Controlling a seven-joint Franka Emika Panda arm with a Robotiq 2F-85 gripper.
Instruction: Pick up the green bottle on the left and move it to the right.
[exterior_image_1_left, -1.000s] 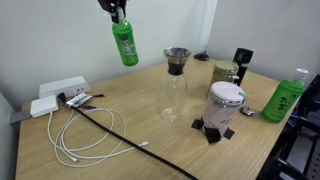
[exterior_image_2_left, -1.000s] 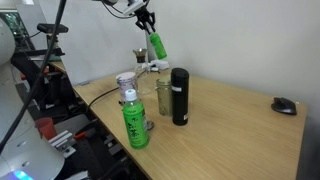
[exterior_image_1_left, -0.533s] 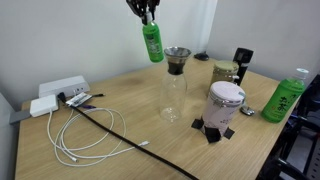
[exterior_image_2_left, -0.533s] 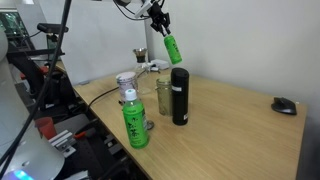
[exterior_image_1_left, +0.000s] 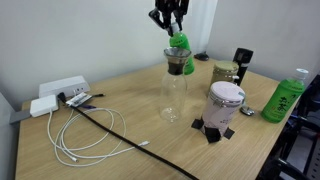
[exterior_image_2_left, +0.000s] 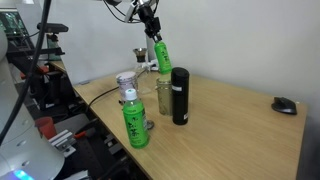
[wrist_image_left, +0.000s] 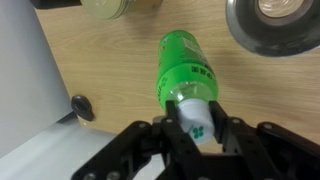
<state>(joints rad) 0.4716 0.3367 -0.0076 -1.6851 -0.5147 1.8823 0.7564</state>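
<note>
The green bottle (exterior_image_1_left: 181, 53) hangs in the air from my gripper (exterior_image_1_left: 170, 22), which is shut on its white cap. In this exterior view it overlaps the top of the glass carafe (exterior_image_1_left: 175, 88). In an exterior view the green bottle (exterior_image_2_left: 161, 56) tilts under my gripper (exterior_image_2_left: 150, 27), above the back of the table near a black flask (exterior_image_2_left: 179, 97). In the wrist view the green bottle (wrist_image_left: 182, 68) points away from me, with both fingers (wrist_image_left: 196, 120) clamped on the cap.
A similar green bottle (exterior_image_1_left: 284, 97) with a darker label stands at the table edge (exterior_image_2_left: 134, 121). A white canister (exterior_image_1_left: 226, 103), a glass jar (exterior_image_2_left: 163, 95), a black mouse (exterior_image_2_left: 284, 104), a power strip (exterior_image_1_left: 60, 90) and cables (exterior_image_1_left: 85, 135) lie on the table.
The gripper has carried the green bottle sideways through the air, from over the open table near the power strip to the carafe and flask, and slightly lower.
</note>
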